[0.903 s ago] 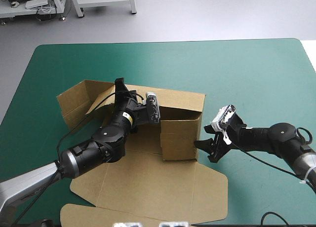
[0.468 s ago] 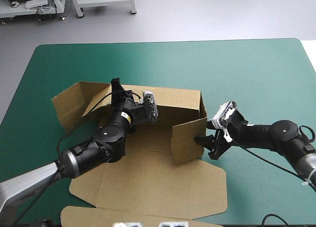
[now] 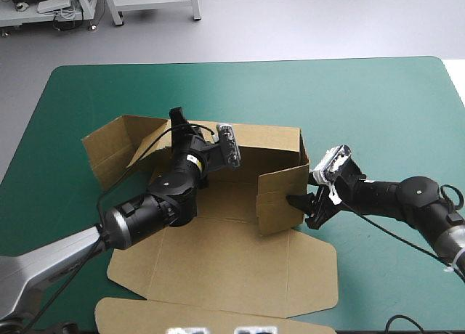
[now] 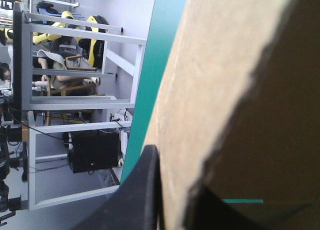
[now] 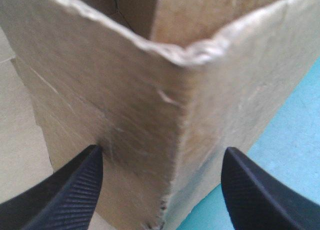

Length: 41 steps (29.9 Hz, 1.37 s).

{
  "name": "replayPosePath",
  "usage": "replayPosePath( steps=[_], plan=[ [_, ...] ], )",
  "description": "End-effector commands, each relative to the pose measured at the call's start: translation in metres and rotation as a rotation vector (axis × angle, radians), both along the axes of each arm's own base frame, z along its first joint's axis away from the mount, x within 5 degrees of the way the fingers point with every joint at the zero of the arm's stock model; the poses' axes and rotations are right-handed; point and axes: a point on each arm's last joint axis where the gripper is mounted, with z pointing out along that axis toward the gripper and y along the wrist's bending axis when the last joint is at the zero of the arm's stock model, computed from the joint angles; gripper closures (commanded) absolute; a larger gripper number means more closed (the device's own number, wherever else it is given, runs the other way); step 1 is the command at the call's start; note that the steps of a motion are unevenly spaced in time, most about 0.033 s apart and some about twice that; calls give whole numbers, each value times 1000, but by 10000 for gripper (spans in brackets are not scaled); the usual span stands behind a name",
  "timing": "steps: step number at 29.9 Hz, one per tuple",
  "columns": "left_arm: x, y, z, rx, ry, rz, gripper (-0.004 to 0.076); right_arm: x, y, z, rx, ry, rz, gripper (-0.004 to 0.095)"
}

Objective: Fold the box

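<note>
Starting at the left end of the box (image 3: 240,269), a loose flap leans outward over the teal-green cover (image 3: 363,102). Just beside that flap the left gripper (image 3: 176,121) pinches the top edge of the box's rear wall, with the board held thin between its black fingers. The box sits half raised on the cover: rear wall up, lid panel flat on the near side, right wall standing. At the box's right front corner the right gripper (image 3: 299,203) is spread, one finger on each side of the corner; I cannot tell whether they touch. The board looks light and stiff, likely to bend only at its creases and to slide unless pinned. Wall top edges close to a crease seem the best holds.
</note>
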Motion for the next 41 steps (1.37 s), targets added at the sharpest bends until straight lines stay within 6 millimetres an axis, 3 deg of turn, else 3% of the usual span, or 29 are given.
replayPosePath(
  steps=[1,5,13,18,23,26,31,34,41],
  plan=[
    [4,1,19,-9,-44,69,732,5,0,21,53,-72,-51,275],
    [11,-4,20,-37,10,168,732,10,-2,28,47,-109,-78,275],
    [12,-20,45,-147,-11,122,732,18,-1,34,60,-115,-90,275],
    [10,-23,49,-135,-4,102,732,22,14,26,48,-97,-72,275],
    [9,-20,45,-136,37,134,732,28,23,29,34,-144,-222,294],
    [7,-19,43,-130,62,146,732,27,26,29,43,-140,-234,416],
    [6,-16,41,-115,80,184,732,24,29,28,60,-111,-204,775],
    [6,-14,41,-107,87,203,732,24,28,28,55,-104,-206,925],
    [5,-17,38,-140,118,189,732,24,28,28,40,-105,-204,926]
  ],
)
